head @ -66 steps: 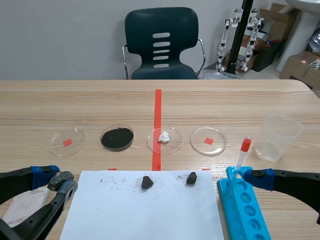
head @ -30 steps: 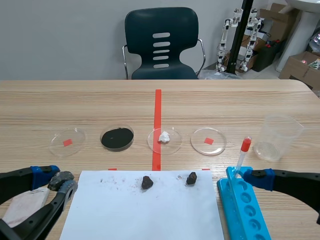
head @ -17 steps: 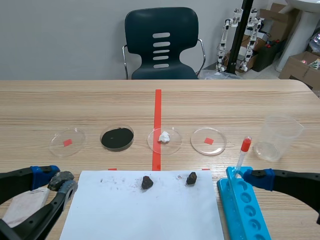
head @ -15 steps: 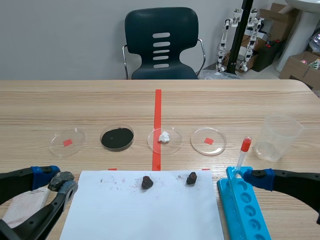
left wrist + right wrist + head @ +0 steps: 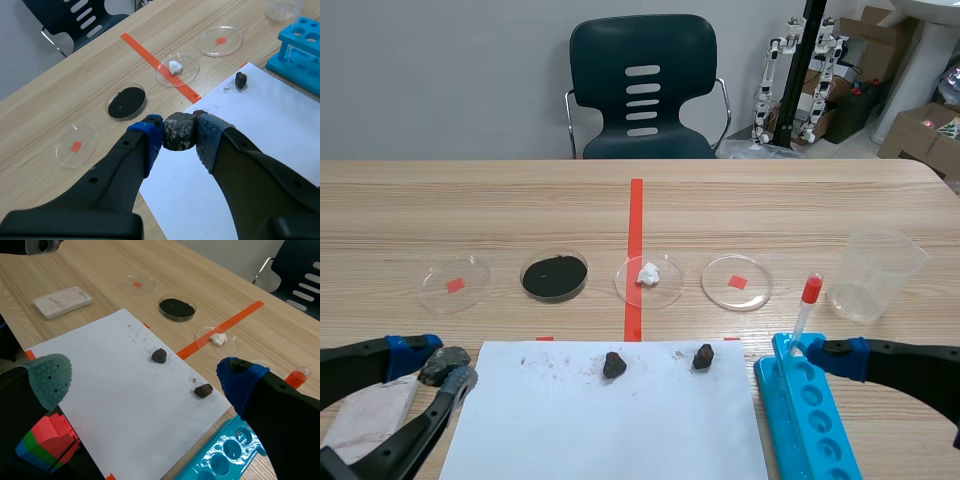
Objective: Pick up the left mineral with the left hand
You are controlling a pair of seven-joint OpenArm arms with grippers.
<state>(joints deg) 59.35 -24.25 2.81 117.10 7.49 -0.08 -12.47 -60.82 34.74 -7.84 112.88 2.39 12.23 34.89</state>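
The left gripper (image 5: 180, 134) is closed on the mineral (image 5: 178, 129), a rough dark-grey lump pinched between the two pads (image 5: 150, 132) close to their tips. It hangs well up at the left of the tabletop (image 5: 500, 210), just off the left edge of the paper (image 5: 610, 425) and above a white block (image 5: 360, 420). From the wrist view the lump looks clear of the surface, so the pick seems as good as made. A middle stone (image 5: 614, 365) and a right stone (image 5: 703, 357) lie on the paper, well apart from this gripper.

What matters now is the hold. The lump is irregular and meets only a small part of each pad, so it will likely pivot or slip if the squeeze slackens or the arm jerks. A steady squeeze is better than a harder one, since more force on a knobbly stone may pop it out sideways or chip it. Any further rise should be slow and straight up, with the wrist level. The path should stay off the paper so the other two stones are not disturbed.

The right gripper (image 5: 145, 380) stands open and empty beside the blue rack (image 5: 810, 420), and it is best left parked there.
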